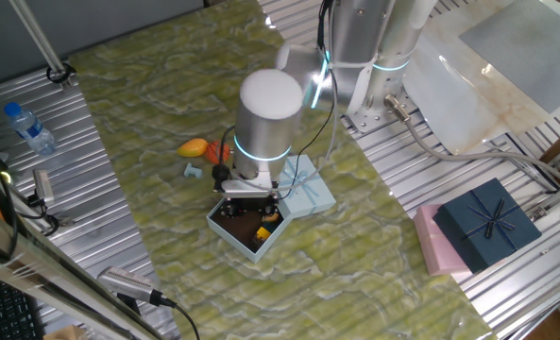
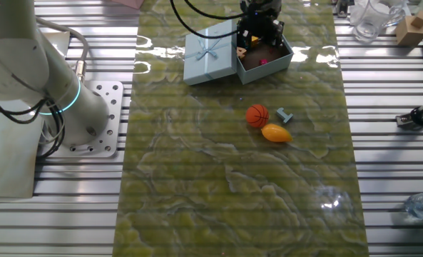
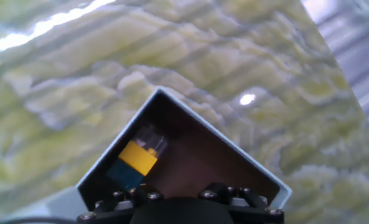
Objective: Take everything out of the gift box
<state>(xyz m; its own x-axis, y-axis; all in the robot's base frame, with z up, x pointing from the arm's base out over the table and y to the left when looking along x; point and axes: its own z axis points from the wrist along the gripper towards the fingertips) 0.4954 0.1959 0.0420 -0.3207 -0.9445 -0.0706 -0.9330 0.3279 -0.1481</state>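
The pale-blue gift box stands open on the green mat, its dark brown inside showing. Its bowed lid lies touching it. My gripper hangs over the box's mouth; the fingers are about half open. Inside the box lie a yellow bit, an orange bit and a magenta piece. The hand view shows a yellow-and-blue block in a corner of the box. Out on the mat lie the orange basketball, the mango-like fruit and a small grey-blue piece.
A dark navy box with a bow sits on a pink box off the mat on the ribbed metal table. A water bottle, a glass and a wooden block stand near the table's edges.
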